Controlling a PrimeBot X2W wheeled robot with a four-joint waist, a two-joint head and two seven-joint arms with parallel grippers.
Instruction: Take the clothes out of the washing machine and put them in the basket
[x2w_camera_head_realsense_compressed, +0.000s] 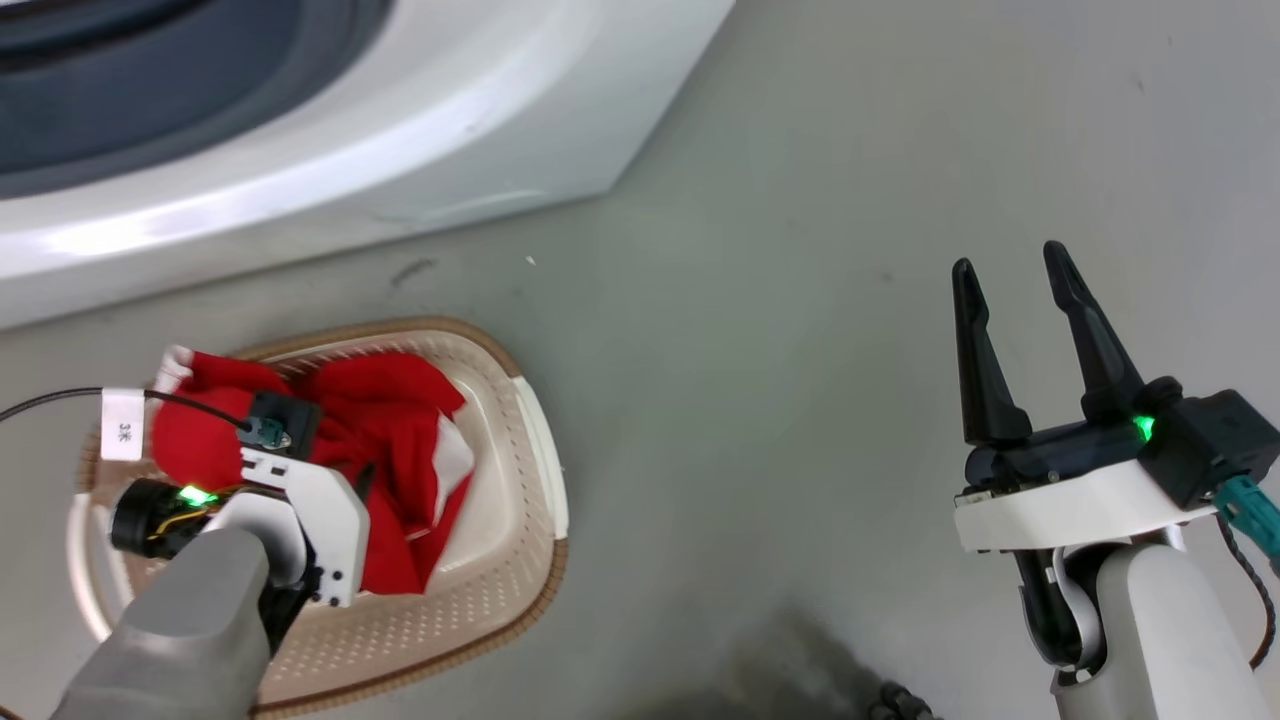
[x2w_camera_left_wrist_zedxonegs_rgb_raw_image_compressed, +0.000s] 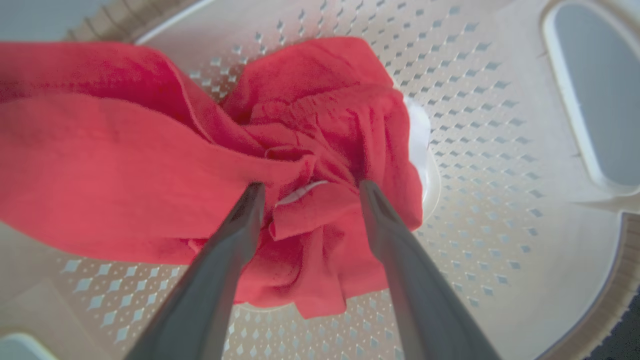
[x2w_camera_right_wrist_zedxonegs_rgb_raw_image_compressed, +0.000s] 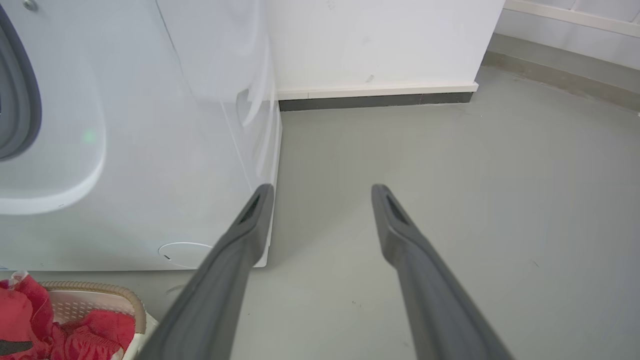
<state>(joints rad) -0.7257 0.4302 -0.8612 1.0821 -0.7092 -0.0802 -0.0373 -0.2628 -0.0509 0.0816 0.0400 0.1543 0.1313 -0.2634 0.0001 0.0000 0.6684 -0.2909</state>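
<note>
The clothes lie as a crumpled bright red heap with a white patch inside the cream basket, which stands on the floor in front of the washing machine. My left wrist hangs over the basket and hides its own fingers. In the left wrist view my left gripper is open, its fingers spread on either side of a fold of the clothes above the perforated basket bottom. My right gripper is open over bare floor, far right of the basket.
The right wrist view shows the right gripper open, the washing machine at left with its grey seal, and the basket holding clothes at lower left. Grey floor extends right to a white wall.
</note>
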